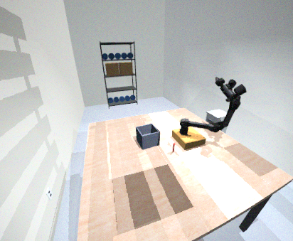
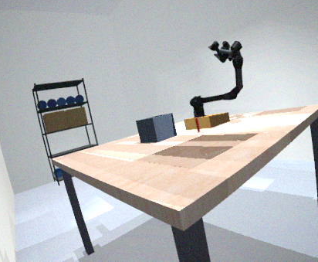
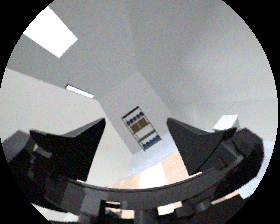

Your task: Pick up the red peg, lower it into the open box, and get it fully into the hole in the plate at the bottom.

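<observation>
Pale walls surround a wooden counter (image 1: 135,168) (image 2: 139,175) bearing one open blue-grey box (image 1: 148,137) (image 2: 156,128), one yellow block (image 1: 189,140) (image 2: 212,120) and one upright red peg (image 1: 173,147) (image 2: 198,124), between them, inward from its edges. The black end effector (image 1: 225,82) (image 2: 219,49) (image 3: 136,120), spread wide, holds nothing, high above.

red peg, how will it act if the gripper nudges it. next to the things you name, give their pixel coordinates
The red peg (image 1: 173,147) (image 2: 198,124) stands upright on a narrow foot, so it would probably tip easily. Being so thin, it is likely light. Its straight outline suggests it should stay stiff when gripped.
</observation>
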